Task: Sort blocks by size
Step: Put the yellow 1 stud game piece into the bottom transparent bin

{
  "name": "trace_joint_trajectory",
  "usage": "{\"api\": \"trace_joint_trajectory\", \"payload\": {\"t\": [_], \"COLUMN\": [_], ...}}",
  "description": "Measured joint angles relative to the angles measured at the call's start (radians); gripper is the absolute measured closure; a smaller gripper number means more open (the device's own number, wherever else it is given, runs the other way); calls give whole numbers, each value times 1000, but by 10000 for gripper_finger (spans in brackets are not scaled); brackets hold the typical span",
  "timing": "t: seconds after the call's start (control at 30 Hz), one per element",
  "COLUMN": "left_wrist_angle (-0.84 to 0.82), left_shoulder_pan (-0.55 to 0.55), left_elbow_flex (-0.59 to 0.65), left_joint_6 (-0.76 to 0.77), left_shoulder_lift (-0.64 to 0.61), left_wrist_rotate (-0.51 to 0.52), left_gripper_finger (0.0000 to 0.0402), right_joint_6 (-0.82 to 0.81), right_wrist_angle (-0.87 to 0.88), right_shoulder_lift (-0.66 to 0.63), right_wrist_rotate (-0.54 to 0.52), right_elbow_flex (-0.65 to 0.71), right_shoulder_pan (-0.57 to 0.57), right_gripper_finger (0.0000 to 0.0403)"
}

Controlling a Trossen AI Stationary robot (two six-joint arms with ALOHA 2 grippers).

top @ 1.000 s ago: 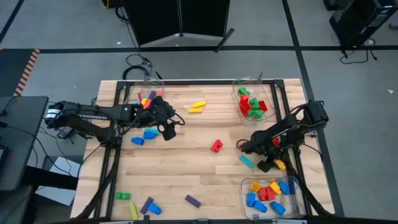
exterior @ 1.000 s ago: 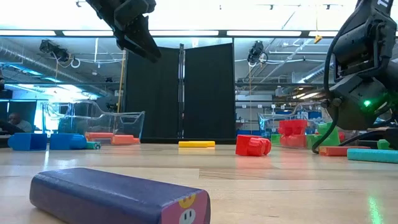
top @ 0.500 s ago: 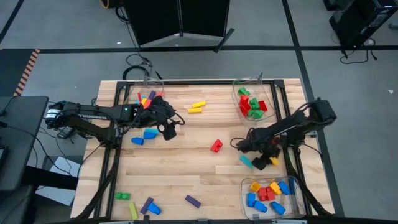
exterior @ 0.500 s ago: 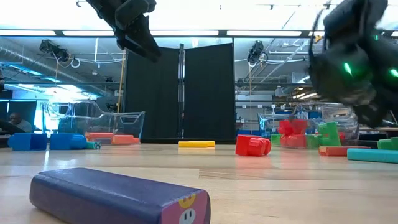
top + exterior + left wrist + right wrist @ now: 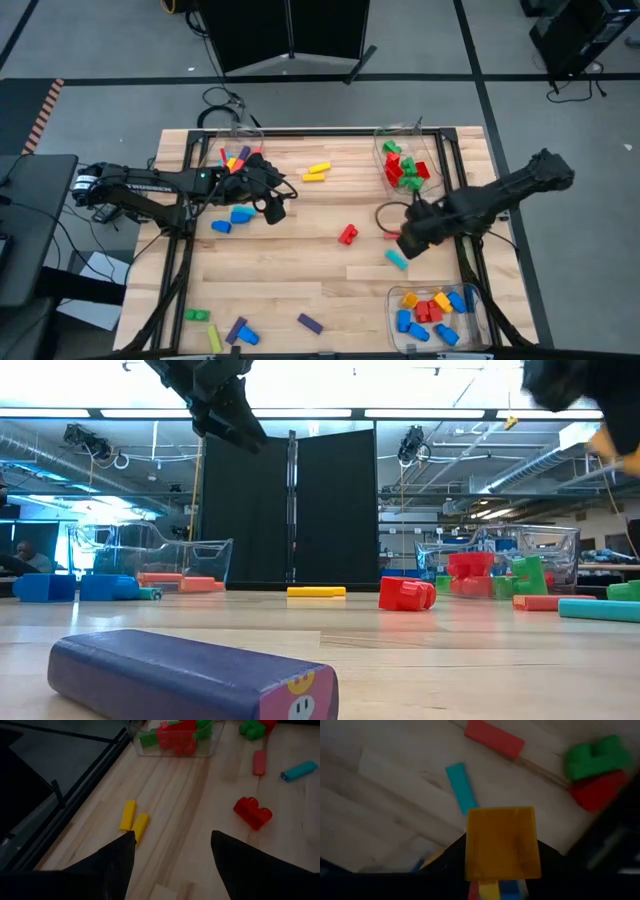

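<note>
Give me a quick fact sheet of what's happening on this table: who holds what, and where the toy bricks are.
Right gripper: raised above the table's right side, jaws shut on a yellow block
Left gripper: hovering over the table's left half, jaws open, empty
Loose on table: red brick, teal bar, two yellow bars
Far right bin: red and green bricks
Near right bin: mixed blue, yellow, red bricks

Three clear bins point(image 5: 418, 138) stand on the table point(image 5: 290, 280), each holding several blocks, too crowded together to count. Loose on the wood lie about a dozen blocks point(image 5: 347, 234), among them two yellow, three blue and two purple. Two arms reach over the table.
</note>
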State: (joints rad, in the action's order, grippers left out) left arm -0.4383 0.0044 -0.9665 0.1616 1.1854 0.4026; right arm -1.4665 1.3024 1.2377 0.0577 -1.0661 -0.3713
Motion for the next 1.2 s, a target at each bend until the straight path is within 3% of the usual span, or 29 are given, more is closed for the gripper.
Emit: {"api": "trace_joint_trajectory", "payload": {"t": [0.2,0.37,0.67,0.87,1.2], "left_wrist_angle": [-1,-1,-3,-3,-78], "left_shoulder_pan": [0,0,-1,-5,-151], "left_elbow_flex": [0,0,0,0,0], "left_joint_6": [0,0,-8,-24,60], "left_shoulder_lift": [0,0,0,0,0], "left_wrist_rotate": [0,0,-1,0,122], "left_gripper_finger": [136,136,136,136,136], "right_joint_6": [-263,-451,-790,-855,-853], "right_wrist_angle": [185,205,89,40,-110], "right_shoulder_lift": [72,202,412,522,551], "right_wrist_rotate": [-76,-94,-67,24,-1], "right_elbow_flex": [-227,-380,-436,-436,-334], "right_shoulder_pan": [-235,-420,-663,-721,-720], "right_gripper_finger": [260,260,259,248,246]}}
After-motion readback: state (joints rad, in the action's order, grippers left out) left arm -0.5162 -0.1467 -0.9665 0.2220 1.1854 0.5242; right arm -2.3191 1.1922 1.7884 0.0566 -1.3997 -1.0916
